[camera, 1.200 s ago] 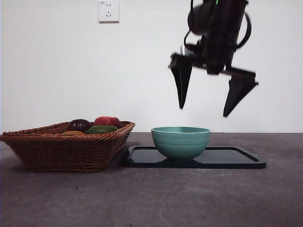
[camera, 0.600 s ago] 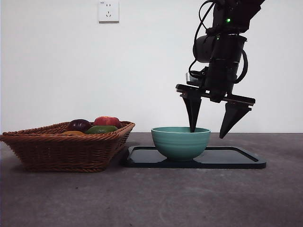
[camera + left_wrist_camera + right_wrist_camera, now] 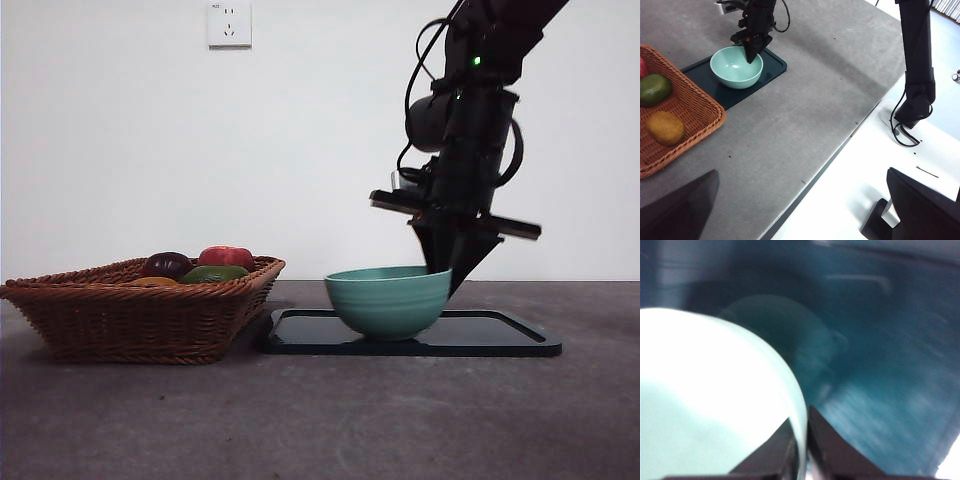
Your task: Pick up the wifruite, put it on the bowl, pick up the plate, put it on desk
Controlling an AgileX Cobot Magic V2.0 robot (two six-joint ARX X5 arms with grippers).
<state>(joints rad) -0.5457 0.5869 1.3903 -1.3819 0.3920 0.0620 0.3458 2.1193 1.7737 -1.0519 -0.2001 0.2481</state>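
The mint-green bowl (image 3: 388, 300) stands on the dark flat plate (image 3: 500, 336) and is tipped, its right side a little higher. My right gripper (image 3: 446, 266) is shut on the bowl's right rim, one jaw inside and one outside; the right wrist view shows the rim (image 3: 801, 430) pinched between the jaws over the plate (image 3: 880, 365). The brownish-orange wifruite (image 3: 666, 127) lies in the wicker basket (image 3: 695, 107), far from both grippers. My left gripper (image 3: 805, 210) is open and empty, high above the desk (image 3: 815, 100). The left wrist view also shows the bowl (image 3: 735, 67).
The basket (image 3: 140, 315) stands left of the plate and holds a green fruit (image 3: 214, 273), a dark purple fruit (image 3: 167, 264) and a red fruit (image 3: 228, 256). The desk's edge (image 3: 840, 150) drops to a white floor. A wall socket (image 3: 229, 23) is on the back wall.
My right gripper has come down from above the bowl and shut on its right rim. The bowl has tipped and shifted slightly to the right.
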